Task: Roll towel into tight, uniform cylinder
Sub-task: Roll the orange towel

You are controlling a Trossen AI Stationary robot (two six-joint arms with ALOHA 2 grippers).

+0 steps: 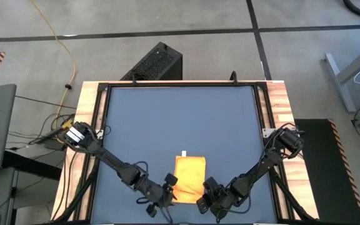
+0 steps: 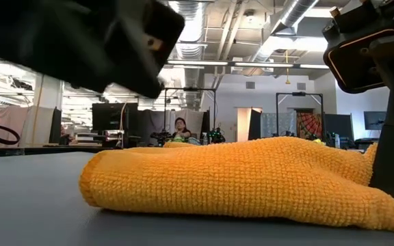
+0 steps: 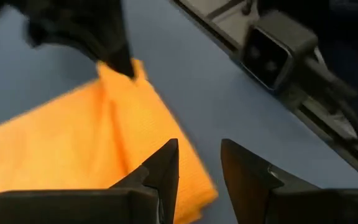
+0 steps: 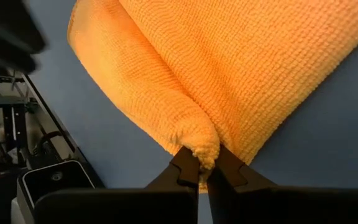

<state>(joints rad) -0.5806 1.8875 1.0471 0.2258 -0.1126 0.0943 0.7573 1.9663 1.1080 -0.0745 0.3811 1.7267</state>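
Nubby yellow towel (image 4: 241, 68), folded into a soft slab, has one corner pinched in the right claw (image 4: 202, 176); beside the towel, left claw (image 3: 199, 171) gapes empty

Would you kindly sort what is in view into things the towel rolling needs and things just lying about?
Needed: towel; blue mat; right gripper, pinching the towel's edge; left gripper, open beside it.

Lying about: black box; yellow cable on the floor.

Dark blue mat (image 1: 180, 125) covering the bench top, wooden bench edge (image 1: 85, 112) exposed at both sides, black perforated box (image 1: 155, 62) on grey floor beyond the bench, yellow cable (image 1: 64, 47) across floor, seated person (image 2: 180, 127) in background room, monitors (image 2: 108, 116) on desks
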